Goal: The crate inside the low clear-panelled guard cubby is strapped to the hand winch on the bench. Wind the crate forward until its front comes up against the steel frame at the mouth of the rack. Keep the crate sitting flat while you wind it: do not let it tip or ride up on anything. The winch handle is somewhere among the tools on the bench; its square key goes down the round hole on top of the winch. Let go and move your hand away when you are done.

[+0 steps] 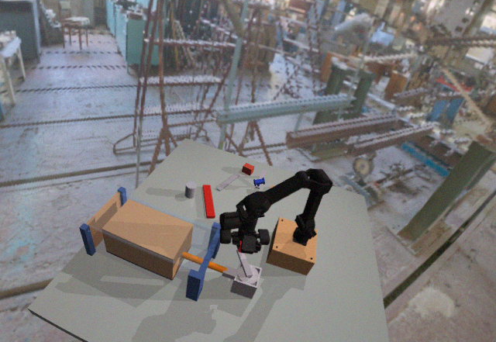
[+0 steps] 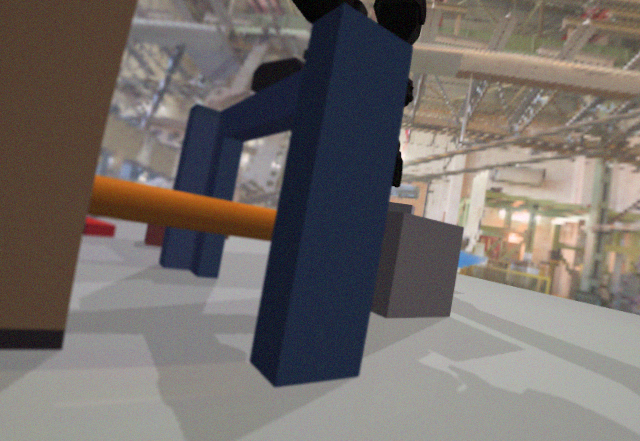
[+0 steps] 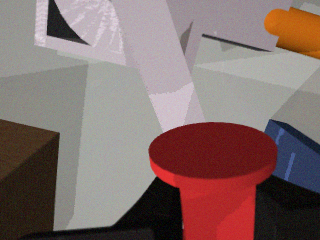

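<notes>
The brown crate [image 1: 148,226] [image 2: 46,157] sits flat inside the clear-panelled cubby. Its front stands apart from the blue steel frame [image 1: 192,285] [image 2: 336,209], with a gap spanned by the orange strap [image 1: 204,262] [image 2: 186,211] [image 3: 302,32]. The strap runs under the frame's crossbar to the grey winch [image 1: 244,287] [image 2: 423,268]. The handle's pale crank arm [image 1: 244,265] [image 3: 160,75] lies over the winch top; its key is hidden. My gripper [image 1: 240,246] [image 3: 196,164] is shut on the handle's red knob [image 3: 212,150], on the arm-base side of the frame.
The wooden block [image 1: 291,246] [image 3: 25,172] under my arm base stands close beside the winch. A red bar [image 1: 208,202], grey cylinder [image 1: 190,190], pale bar [image 1: 227,182], red block [image 1: 248,168] and blue spool [image 1: 259,181] lie farther back on the bench [image 1: 340,290].
</notes>
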`<action>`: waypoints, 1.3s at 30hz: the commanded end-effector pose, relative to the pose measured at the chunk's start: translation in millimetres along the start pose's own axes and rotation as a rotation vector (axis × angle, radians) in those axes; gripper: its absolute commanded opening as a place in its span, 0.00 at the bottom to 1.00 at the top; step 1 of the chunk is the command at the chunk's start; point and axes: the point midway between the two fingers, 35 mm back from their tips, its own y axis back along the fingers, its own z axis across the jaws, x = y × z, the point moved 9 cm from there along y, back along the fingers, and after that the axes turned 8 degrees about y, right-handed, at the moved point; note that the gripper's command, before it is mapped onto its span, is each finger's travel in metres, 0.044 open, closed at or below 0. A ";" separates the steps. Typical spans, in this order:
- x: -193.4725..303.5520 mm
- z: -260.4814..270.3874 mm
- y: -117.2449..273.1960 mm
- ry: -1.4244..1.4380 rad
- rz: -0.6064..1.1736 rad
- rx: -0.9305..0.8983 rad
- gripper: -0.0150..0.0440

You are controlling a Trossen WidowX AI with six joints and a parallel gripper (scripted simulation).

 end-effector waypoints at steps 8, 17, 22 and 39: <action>-8.7 -26.6 1.6 0.003 -0.006 0.043 0.25; -16.2 -39.2 2.4 0.003 -0.007 0.044 0.25; -20.7 -45.3 2.8 0.003 -0.007 0.044 0.25; -40.8 -63.9 4.3 0.003 -0.009 0.046 0.25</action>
